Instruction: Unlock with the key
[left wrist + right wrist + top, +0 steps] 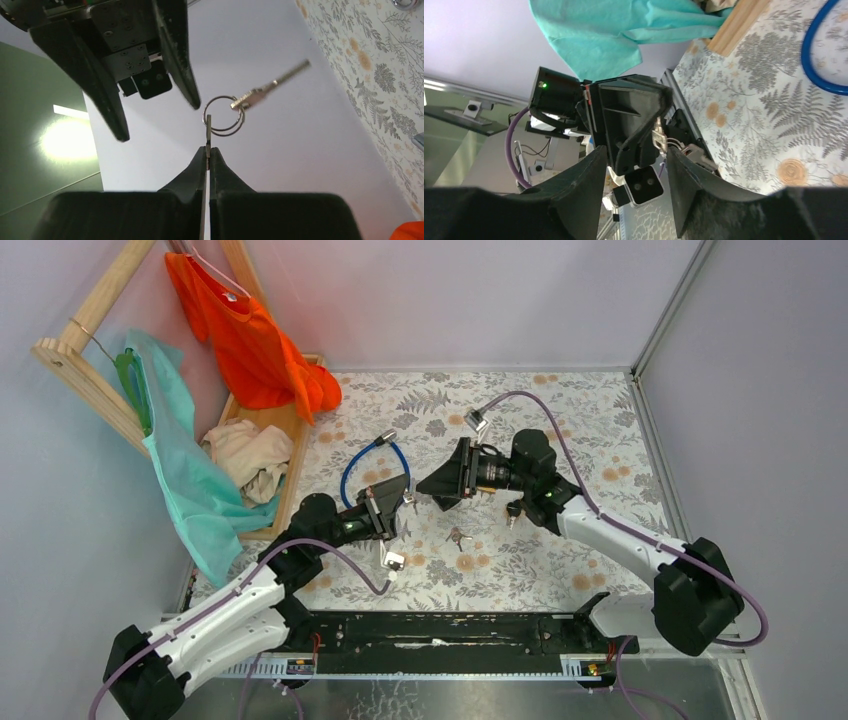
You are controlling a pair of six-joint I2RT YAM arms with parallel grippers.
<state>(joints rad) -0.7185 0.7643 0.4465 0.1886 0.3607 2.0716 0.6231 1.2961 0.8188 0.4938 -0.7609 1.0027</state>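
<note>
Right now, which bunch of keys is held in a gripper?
The ringed silver keys, pinched in the left gripper; the other small keys lie loose on the table.

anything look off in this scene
Yes: the left gripper is shut on a thin silver key in mid-air, with its ring and a second silver key dangling askew. A dark-headed key lies untouched on the table under the right arm.
</note>
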